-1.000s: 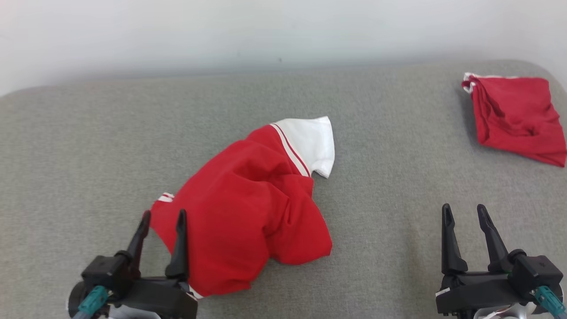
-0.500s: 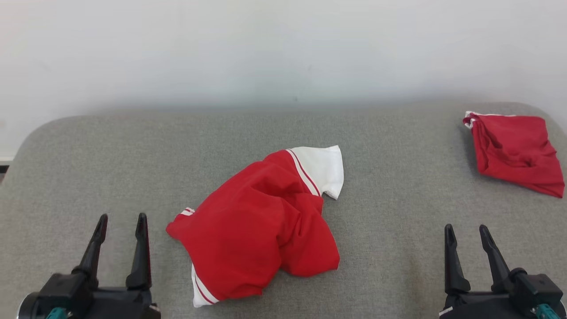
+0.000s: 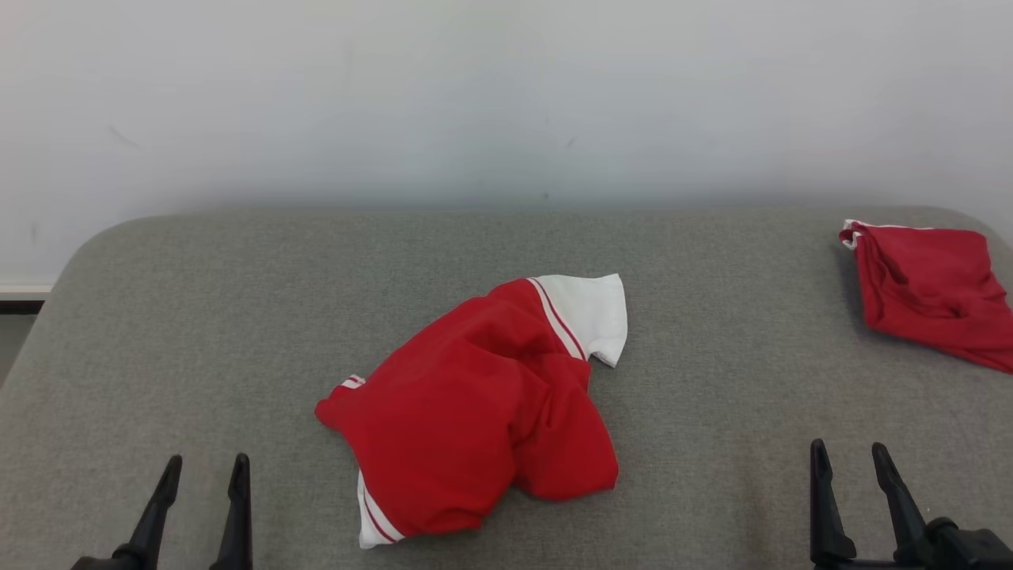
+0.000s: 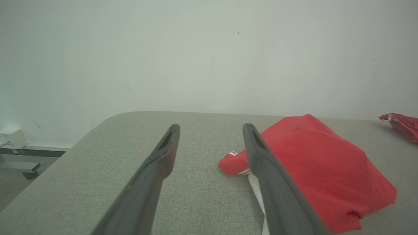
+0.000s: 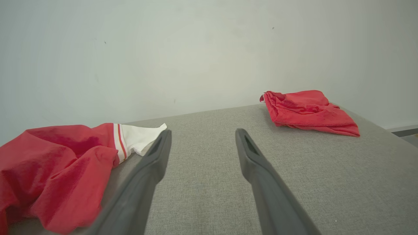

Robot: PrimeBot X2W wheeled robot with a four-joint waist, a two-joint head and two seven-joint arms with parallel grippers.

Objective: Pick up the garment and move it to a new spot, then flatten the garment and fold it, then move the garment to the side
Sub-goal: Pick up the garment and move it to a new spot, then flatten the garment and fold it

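On my head feed the left end effector (image 3: 208, 459) shows as two slim black fingers (image 3: 236, 514) that taper to blunt points. The right end effector (image 3: 847, 446) is a matching pair, each finger flaring into a thicker foot where it meets a boxy black housing (image 3: 961, 546). Through the wrist cameras I see the fingers as matte charcoal-grey, long and flat-sided, with a narrow sunken slot just behind each tip.
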